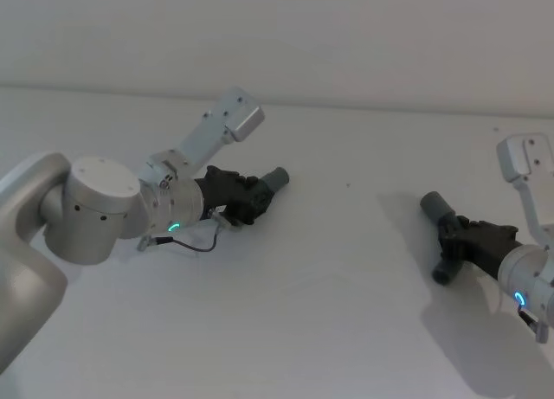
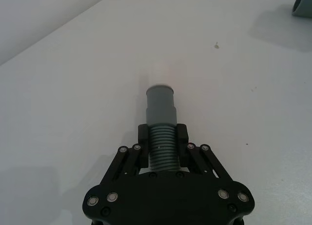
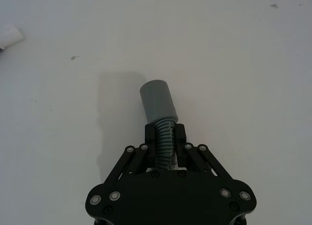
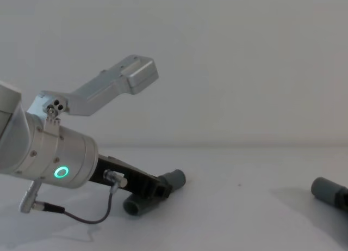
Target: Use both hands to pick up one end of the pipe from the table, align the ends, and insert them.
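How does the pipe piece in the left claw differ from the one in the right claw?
The left cuff has a faint step around it; the right cuff is one plain cylinder. The left pipe piece juts straight out of the left claw; the right pipe piece leans aside in the right claw. Both are ribbed hose with a grey cuff, clamped on the ribs.
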### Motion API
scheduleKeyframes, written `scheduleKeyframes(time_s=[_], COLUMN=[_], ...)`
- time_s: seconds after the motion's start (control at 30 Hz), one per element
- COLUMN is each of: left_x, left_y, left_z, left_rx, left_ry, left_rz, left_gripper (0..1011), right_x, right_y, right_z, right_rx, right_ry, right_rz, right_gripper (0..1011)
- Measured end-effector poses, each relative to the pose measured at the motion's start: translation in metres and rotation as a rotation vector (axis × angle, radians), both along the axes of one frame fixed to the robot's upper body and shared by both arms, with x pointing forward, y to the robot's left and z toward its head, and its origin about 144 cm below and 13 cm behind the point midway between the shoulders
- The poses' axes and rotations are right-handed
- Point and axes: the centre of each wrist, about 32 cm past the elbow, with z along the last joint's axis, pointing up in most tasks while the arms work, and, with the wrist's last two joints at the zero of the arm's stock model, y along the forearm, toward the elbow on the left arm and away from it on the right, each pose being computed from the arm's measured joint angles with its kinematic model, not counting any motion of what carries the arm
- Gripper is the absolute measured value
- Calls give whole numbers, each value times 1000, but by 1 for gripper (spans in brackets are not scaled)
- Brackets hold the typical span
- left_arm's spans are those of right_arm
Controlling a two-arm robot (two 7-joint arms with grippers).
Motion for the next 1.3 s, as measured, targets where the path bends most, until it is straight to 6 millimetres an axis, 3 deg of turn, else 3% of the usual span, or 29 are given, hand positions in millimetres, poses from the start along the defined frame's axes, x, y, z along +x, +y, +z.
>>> scheduleKeyframes(time_s=[0.6, 1.3], left_x=[0, 9], left_y=[0, 2], left_z=[1, 17], left_rx=[3, 25], left_ry=[-5, -87], left_rz=[-1, -39], left_gripper=[322, 322], right_x=[0, 4], right_y=[-1, -21], right_z=[1, 11], right_rx=[17, 148], right_ry=[-19, -260], right_rz=[4, 99], right_gripper=[214, 213])
